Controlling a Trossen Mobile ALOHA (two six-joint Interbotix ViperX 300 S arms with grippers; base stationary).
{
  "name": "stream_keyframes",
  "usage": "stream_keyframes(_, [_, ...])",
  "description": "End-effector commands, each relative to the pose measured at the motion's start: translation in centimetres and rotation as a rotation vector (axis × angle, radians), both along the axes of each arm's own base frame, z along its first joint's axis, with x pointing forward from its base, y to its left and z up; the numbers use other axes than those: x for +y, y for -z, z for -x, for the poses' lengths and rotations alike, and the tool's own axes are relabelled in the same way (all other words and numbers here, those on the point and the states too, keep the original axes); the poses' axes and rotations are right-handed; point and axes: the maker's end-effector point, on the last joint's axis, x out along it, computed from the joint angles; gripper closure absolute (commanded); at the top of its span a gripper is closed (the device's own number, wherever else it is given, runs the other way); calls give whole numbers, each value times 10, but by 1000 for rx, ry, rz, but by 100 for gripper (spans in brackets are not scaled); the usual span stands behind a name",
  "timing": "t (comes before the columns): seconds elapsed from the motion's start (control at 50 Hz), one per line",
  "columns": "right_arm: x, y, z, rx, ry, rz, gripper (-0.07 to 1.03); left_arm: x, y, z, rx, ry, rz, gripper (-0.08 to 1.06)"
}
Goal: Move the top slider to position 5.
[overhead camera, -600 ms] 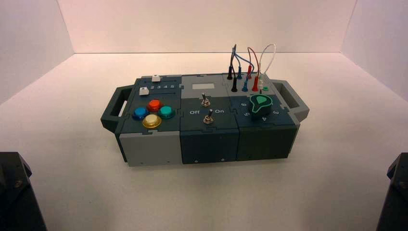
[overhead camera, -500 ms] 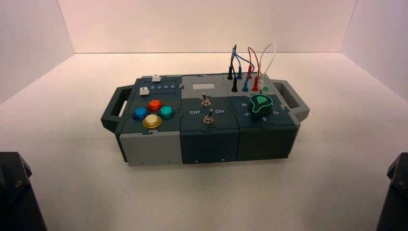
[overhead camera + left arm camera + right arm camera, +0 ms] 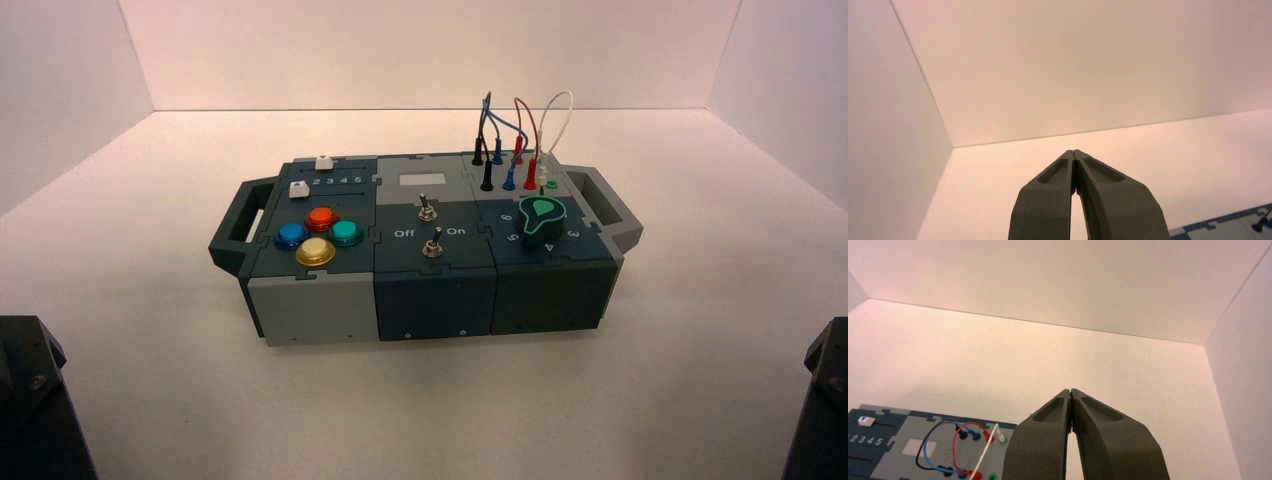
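Both pairs of fingers are pressed together with nothing between them. The left gripper (image 3: 1074, 152) points at bare wall and floor, with only a corner of the box in its wrist view. The right gripper (image 3: 1070, 391) hangs near the wired end of the box, its dark grey fingers (image 3: 1108, 440) closed tip to tip. From above, neither gripper is in view.

The dark teal and grey box (image 3: 420, 290), with a handle at each end, stands in the middle of the floor, slightly turned. At its far left corner sits the top slider (image 3: 323, 162), a small white boxy knob on a dark teal slotted track along the box's far edge. A second white knob (image 3: 297, 189) sits just nearer, beside the printed row 2 3 4 5. Position 5 (image 3: 358, 180) ends that row, toward the box's middle. In the right wrist view the top slider's knob lies near the 2.

I judge the task not begun: nothing touches the slider, and the reach, the contact and the whole push along the track toward 5 are left.
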Motion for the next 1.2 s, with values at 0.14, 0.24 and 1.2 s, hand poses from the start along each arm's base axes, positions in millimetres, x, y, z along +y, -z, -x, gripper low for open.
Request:
stream_keyframes(0.14, [5,-3,-3,33,-12,-3,99,-20,6,-8,88,72,-21,100])
stream_keyframes(0.24, [9,4,-1,73,-26,0,99,-29,16,-9,147,104,-33,100])
stream_keyframes(1.2, [92,60,15,384,-292,66,99,-89,131,-24,749,262,-199,100])
